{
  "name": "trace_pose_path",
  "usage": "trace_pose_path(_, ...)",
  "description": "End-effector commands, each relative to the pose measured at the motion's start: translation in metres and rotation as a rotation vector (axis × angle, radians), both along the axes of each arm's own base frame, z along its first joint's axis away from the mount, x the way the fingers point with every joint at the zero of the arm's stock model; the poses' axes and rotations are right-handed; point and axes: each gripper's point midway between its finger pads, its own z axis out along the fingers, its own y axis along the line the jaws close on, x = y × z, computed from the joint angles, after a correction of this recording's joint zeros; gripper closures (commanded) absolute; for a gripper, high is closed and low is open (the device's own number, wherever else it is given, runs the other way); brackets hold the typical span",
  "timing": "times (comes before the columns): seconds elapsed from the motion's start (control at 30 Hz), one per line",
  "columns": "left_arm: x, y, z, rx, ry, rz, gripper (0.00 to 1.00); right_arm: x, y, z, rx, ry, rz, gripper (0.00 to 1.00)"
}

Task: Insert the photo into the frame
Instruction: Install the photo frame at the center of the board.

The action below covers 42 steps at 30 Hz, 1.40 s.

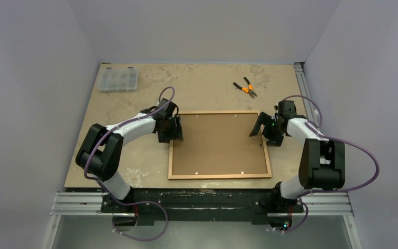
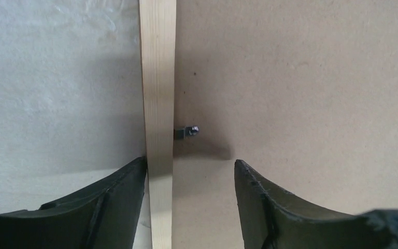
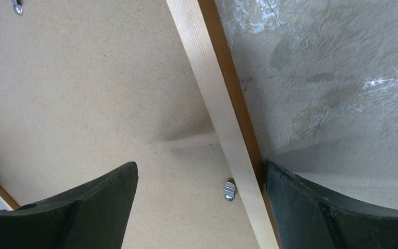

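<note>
The frame (image 1: 219, 176) lies flat on the table between both arms, its light wood rails around a plain brown backing panel (image 1: 217, 145). The photo is not in view. My left gripper (image 1: 172, 132) is open over the frame's left rail (image 2: 158, 78). In the left wrist view the gripper (image 2: 189, 161) has one finger beside the rail's outer side and the other above the panel (image 2: 300, 78), near a small metal tab (image 2: 186, 130). My right gripper (image 1: 261, 132) is open across the right rail (image 3: 212, 88). In the right wrist view the gripper (image 3: 201, 166) has a metal tab (image 3: 229, 190) between its fingers.
Orange-handled pliers (image 1: 245, 87) lie at the back right of the table. A clear plastic compartment box (image 1: 117, 79) sits at the back left corner. Grey walls close in three sides, and a metal rail (image 1: 202, 202) runs along the near edge.
</note>
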Motion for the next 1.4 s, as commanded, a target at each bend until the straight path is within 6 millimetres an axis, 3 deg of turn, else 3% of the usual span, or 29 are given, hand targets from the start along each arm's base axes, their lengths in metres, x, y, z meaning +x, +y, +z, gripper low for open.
trace_pose_path(0.0, -0.012, -0.019, 0.016, -0.189, 0.0, 0.006, 0.38, -0.023, 0.015, -0.014, 0.037, 0.065, 0.058, 0.09)
trace_pose_path(0.2, -0.026, -0.011, 0.021, -0.197, 0.015, 0.026, 0.37, -0.032, 0.034, -0.014, 0.061, 0.073, 0.11, 0.1)
trace_pose_path(0.57, -0.029, 0.029, 0.015, -0.001, 0.041, 0.068, 0.37, -0.036, 0.07, -0.007, 0.042, 0.067, 0.202, 0.1)
trace_pose_path(0.93, -0.033, 0.039, 0.008, 0.049, 0.064, 0.08, 0.37, -0.034, 0.024, 0.004, -0.224, 0.033, 0.149, 0.1)
trace_pose_path(1.37, -0.033, 0.039, 0.003, 0.05, 0.07, 0.083, 0.38, -0.038, 0.017, -0.007, -0.27, 0.069, 0.118, 0.15)
